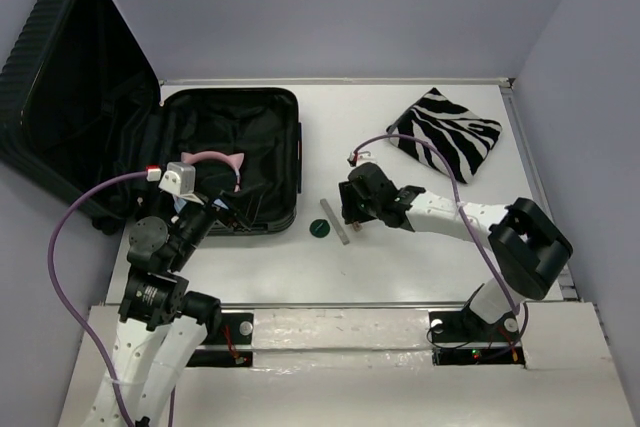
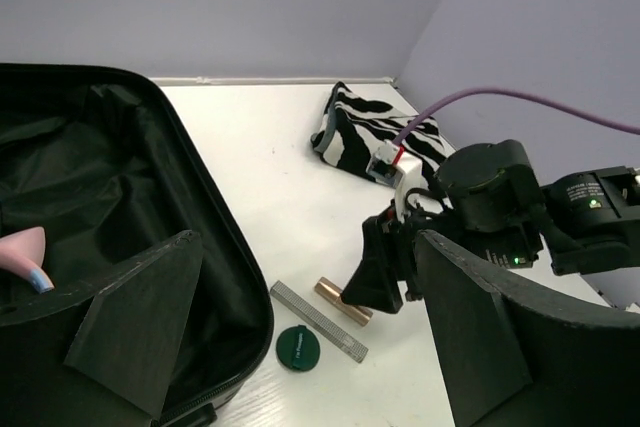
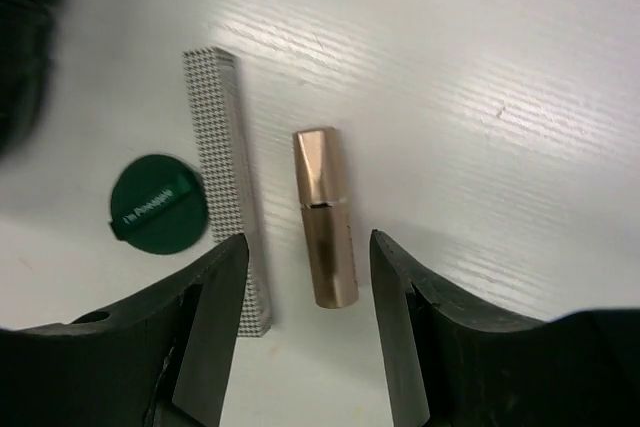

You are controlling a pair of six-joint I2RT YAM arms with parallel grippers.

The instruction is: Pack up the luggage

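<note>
The luggage, a black ribbed suitcase [image 1: 262,99], lies open at the back left with its lid [image 1: 70,97] raised. A pink item [image 1: 215,159] lies on its black lining. My right gripper [image 1: 352,215] is open and low over the table, its jaws [image 3: 308,247] on either side of a gold lipstick tube [image 3: 325,217] without touching it. A grey checked bar [image 3: 228,187] and a round green compact [image 3: 158,204] lie just left of the tube. My left gripper [image 1: 225,209] is open and empty at the suitcase's near edge [image 2: 220,237].
A zebra-striped pouch [image 1: 447,132] lies at the back right of the white table [image 1: 420,257]. The left wrist view also shows the pouch [image 2: 360,132], the compact [image 2: 298,349] and the right arm [image 2: 500,202]. Walls close the back and sides.
</note>
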